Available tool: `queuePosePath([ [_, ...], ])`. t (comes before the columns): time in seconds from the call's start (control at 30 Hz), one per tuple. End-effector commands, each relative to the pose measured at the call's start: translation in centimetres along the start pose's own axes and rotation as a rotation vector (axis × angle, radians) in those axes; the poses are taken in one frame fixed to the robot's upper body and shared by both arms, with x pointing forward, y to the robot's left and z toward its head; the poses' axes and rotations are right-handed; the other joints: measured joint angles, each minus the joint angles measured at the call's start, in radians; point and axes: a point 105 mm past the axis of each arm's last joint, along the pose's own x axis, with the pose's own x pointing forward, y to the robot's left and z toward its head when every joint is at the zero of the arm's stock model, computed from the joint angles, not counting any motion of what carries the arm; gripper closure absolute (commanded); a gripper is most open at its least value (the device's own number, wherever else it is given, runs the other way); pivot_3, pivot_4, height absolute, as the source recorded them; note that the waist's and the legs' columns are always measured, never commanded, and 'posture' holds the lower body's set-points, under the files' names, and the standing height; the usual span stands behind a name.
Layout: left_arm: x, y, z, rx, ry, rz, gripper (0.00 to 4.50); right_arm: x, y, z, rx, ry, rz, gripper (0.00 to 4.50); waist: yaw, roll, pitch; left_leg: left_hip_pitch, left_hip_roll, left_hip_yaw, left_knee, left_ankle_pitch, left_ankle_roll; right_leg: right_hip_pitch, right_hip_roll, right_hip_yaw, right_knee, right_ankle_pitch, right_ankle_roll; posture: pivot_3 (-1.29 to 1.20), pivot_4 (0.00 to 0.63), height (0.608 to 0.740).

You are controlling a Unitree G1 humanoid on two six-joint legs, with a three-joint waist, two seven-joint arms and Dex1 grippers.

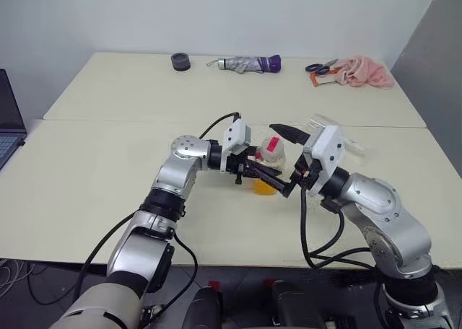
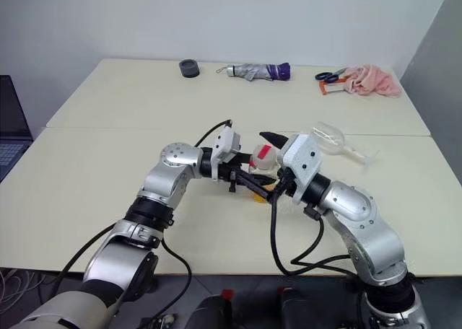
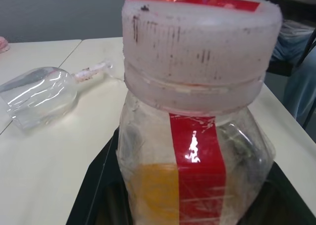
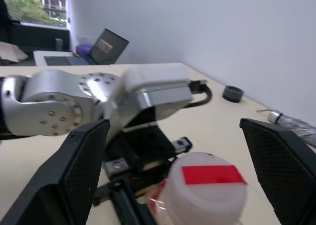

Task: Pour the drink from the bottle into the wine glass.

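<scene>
Orange drink (image 3: 150, 188) fills only the bottom of the bottle (image 1: 271, 158), mid-frame, clamped upright in your left end effector (image 1: 258, 172). Your right end effector (image 4: 173, 158) stands wide open either side of the white, red-striped cap (image 4: 205, 188): close squarely on it before twisting. At centre right, the wine glass (image 2: 330, 138) lies tipped over on the desk (image 1: 108, 163); stand it up before pouring.

One small clear plastic bottle with a white cap and red label strip (image 1: 272, 153), between the two black-fingered grippers; one clear stemmed wine glass lying on its side (image 2: 333, 141), beyond the right gripper (image 1: 291, 163); one black round cap-like object (image 1: 180, 61), one folded grey-and-purple umbrella (image 1: 250, 64), one pair of scissors (image 1: 320, 67), one pink cloth (image 1: 364, 71), far beyond both; one laptop (image 1: 9, 123), left of the left gripper (image 1: 254, 172).
</scene>
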Motion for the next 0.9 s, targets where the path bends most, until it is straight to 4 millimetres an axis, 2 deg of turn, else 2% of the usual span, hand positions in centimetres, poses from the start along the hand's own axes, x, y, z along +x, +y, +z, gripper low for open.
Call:
queuePosePath([
  [0.03, 0.1, 0.3, 1.6, 0.056, -0.037, 0.004, 2.67, -0.2, -1.2, 0.8, -0.051, -0.035, -0.061, 0.0, 0.0, 0.0, 0.0, 0.0, 0.0, 0.0, 0.0, 0.0, 0.0, 0.0, 0.0, 0.0, 0.0, 0.0, 0.0, 0.0, 0.15, 0.74],
  [0.37, 0.0, 0.3, 1.5, 0.057, -0.033, 0.008, 2.67, -1.8, -3.7, -0.8, -0.059, 0.042, -0.165, 0.0, 0.0, 0.0, 0.0, 0.0, 0.0, 0.0, 0.0, 0.0, 0.0, 0.0, 0.0, 0.0, 0.0, 0.0, 0.0, 0.0, 0.15, 0.74],
  [0.57, -0.1, 0.3, 1.4, 0.058, -0.029, 0.008, 2.67, -2.7, -4.2, -1.3, -0.058, 0.073, -0.188, 0.0, 0.0, 0.0, 0.0, 0.0, 0.0, 0.0, 0.0, 0.0, 0.0, 0.0, 0.0, 0.0, 0.0, 0.0, 0.0, 0.0, 0.15, 0.74],
  [0.8, -0.3, 0.3, 1.4, 0.059, -0.023, 0.007, 2.67, -2.9, -3.8, -1.0, -0.027, 0.059, -0.17, 0.0, 0.0, 0.0, 0.0, 0.0, 0.0, 0.0, 0.0, 0.0, 0.0, 0.0, 0.0, 0.0, 0.0, 0.0, 0.0, 0.0, 0.15, 0.74],
  [0.9, -0.3, 0.3, 1.3, 0.059, -0.02, 0.008, 2.67, -2.8, -2.9, -0.8, -0.003, 0.049, -0.123, 0.0, 0.0, 0.0, 0.0, 0.0, 0.0, 0.0, 0.0, 0.0, 0.0, 0.0, 0.0, 0.0, 0.0, 0.0, 0.0, 0.0, 0.15, 0.74],
])
